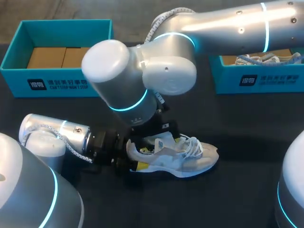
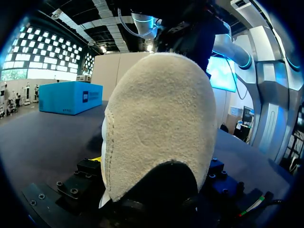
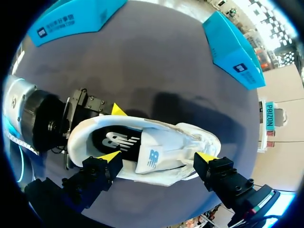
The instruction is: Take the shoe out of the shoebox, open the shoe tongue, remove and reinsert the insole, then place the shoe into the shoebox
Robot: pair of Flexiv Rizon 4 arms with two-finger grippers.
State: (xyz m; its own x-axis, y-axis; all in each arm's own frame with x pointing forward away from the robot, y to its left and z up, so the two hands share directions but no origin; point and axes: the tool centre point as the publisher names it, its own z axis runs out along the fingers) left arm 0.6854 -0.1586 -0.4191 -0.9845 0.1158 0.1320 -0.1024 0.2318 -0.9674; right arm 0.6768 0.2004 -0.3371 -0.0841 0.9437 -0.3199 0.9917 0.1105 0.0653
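A white and grey sneaker (image 1: pixel 178 156) stands upright on the dark table, toe pointing right. My left gripper (image 1: pixel 134 164) comes in from the lower left and is shut on the sneaker's heel (image 2: pixel 159 123), one yellow-tipped finger (image 3: pixel 116 110) pressed to each side. My right gripper (image 3: pixel 158 156) hangs open just above the shoe, one fingertip over the heel opening and the other over the laces. The black insole (image 3: pixel 114 140) with its white logo lies inside the shoe. The white tongue (image 3: pixel 149 157) lies flat over the opening.
A teal shoebox (image 1: pixel 57 83) holding brown cardboard stands at the back left. A second teal shoebox (image 1: pixel 259 76) at the back right holds another laced shoe. My right arm's bulky elbow (image 1: pixel 118 76) spans the middle of the table above the shoe.
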